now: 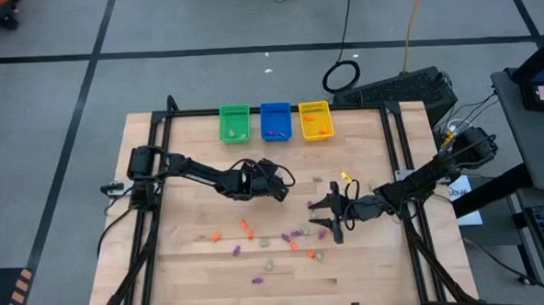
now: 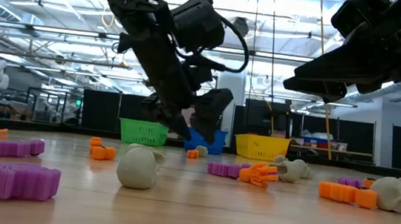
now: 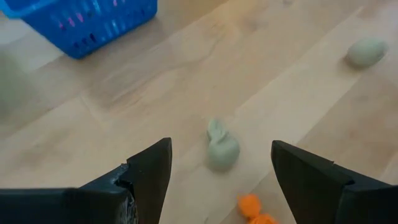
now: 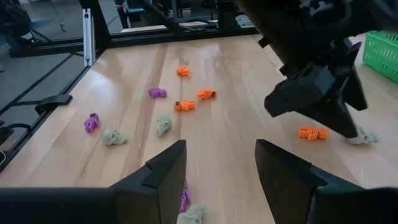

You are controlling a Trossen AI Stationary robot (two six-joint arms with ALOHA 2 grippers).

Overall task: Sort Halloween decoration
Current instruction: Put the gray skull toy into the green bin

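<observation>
High view: small orange, purple and pale trinkets (image 1: pixel 274 244) lie scattered on the near half of the wooden surface (image 1: pixel 192 206), well apart from three bins (image 1: pixel 274 121) at its far edge.

Both the left pincer (image 1: pixel 278 191) and right pincer (image 1: pixel 328 216) hover part open and empty. The step looks like reaching to pick; next, the left one should lower around the pale trinket (image 3: pixel 222 148) between its fingers.

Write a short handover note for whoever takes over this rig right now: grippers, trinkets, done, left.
Left gripper: open, empty, hovering above a pale skull trinket mid-table.
Right gripper: open, empty, above the right side of the table.
Done: some pieces already lie in the green bin, blue bin and yellow bin along the far edge.
Left: many orange, purple and pale trinkets lie scattered over the near half.
</observation>
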